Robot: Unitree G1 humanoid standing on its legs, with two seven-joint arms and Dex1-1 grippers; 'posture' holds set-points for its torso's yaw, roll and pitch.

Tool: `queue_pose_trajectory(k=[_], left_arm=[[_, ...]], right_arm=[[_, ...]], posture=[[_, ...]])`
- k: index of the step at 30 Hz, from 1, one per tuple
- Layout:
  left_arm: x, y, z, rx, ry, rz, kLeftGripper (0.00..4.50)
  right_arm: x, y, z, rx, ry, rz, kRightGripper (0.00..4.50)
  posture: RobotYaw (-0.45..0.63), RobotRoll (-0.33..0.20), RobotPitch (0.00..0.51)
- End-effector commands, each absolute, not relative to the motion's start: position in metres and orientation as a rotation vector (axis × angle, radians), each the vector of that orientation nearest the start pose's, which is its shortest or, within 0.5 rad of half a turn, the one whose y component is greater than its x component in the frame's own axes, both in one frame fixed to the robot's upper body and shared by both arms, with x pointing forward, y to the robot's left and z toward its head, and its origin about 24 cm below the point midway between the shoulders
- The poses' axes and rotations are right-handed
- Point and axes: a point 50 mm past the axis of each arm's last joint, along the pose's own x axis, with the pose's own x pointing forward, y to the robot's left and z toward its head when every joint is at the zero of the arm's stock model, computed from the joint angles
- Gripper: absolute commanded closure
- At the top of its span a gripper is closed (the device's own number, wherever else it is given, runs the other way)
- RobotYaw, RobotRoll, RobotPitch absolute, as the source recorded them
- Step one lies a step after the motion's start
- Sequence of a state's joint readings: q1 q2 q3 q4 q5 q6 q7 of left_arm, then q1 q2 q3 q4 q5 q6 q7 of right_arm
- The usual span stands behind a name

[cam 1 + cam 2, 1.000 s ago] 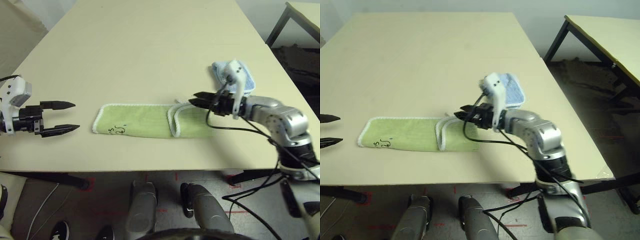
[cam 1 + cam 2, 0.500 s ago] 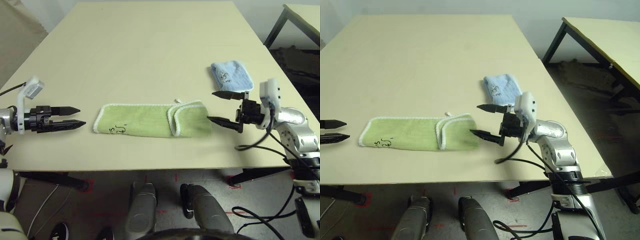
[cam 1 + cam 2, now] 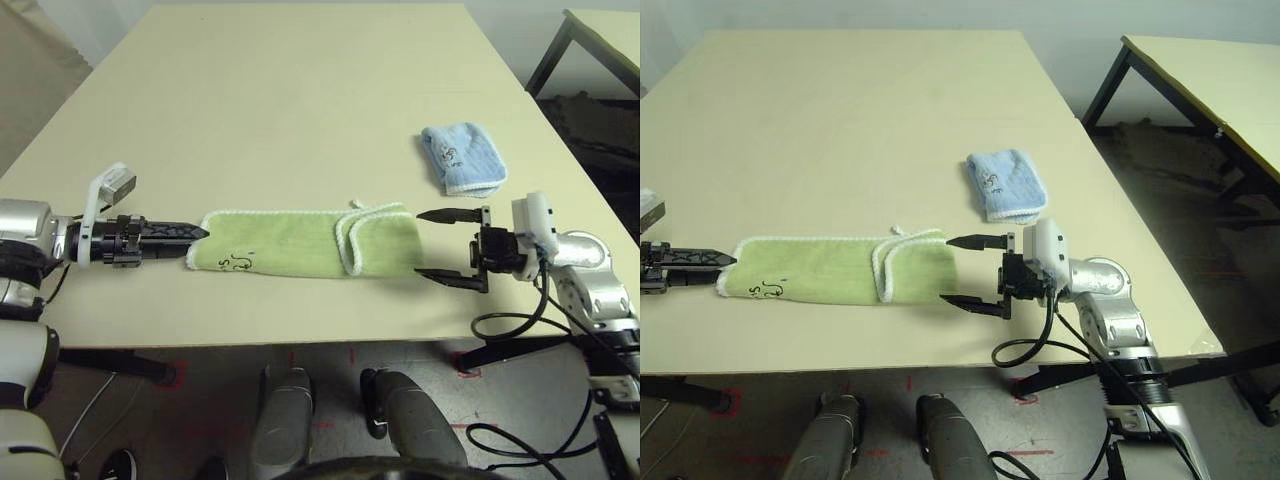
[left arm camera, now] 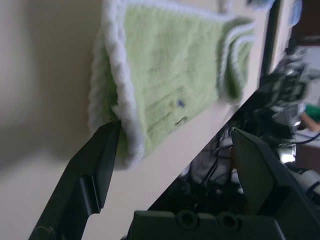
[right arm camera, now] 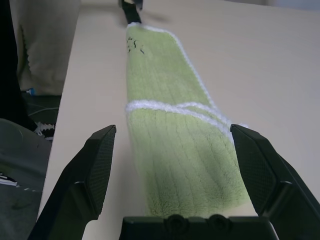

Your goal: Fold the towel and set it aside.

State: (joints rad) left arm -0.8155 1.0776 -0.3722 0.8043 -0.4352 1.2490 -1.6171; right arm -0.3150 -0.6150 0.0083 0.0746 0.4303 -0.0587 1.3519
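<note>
The light green towel [image 3: 290, 243] lies flat as a long strip near the table's front edge. Its right end is folded over [image 3: 380, 240], and a dark doodle [image 3: 235, 262] marks its left end. My left gripper [image 3: 198, 232] is open and level with the table, and one fingertip [image 4: 111, 134] touches the towel's white left edge. Just off the folded right end, my right gripper [image 3: 420, 243] stands open. Its two fingers [image 5: 100, 165] flank the end of the towel [image 5: 185, 160] without gripping it.
A smaller light blue towel [image 3: 462, 158] lies folded behind the right gripper. The table's front edge [image 3: 300, 340] runs close below the green towel. A second table with black legs [image 3: 1200, 60] stands off to the right. Bare tabletop [image 3: 300, 90] stretches behind the towel.
My right gripper has drawn back off the folded end to the right and opened wide. My left gripper has moved right until it meets the towel's left end.
</note>
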Motion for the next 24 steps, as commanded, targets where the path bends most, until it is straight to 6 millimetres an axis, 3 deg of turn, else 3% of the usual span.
queue_pose_trajectory(k=[1,14,24], left_arm=[[0.264,0.337,0.143,-0.590,1.154,-0.647,0.00],[0.266,0.352,0.150,-0.526,1.138,-0.544,0.00],[0.285,0.332,0.140,-0.626,0.997,-0.631,0.00]], right_arm=[[0.263,-0.197,0.138,-0.354,-0.130,1.368,0.01],[0.259,-0.188,0.135,-0.325,-0.123,1.374,0.01],[0.256,-0.188,0.134,-0.324,-0.114,1.376,0.01]], posture=[[-0.01,0.000,0.167],[0.00,0.000,0.174],[0.00,0.000,0.175]])
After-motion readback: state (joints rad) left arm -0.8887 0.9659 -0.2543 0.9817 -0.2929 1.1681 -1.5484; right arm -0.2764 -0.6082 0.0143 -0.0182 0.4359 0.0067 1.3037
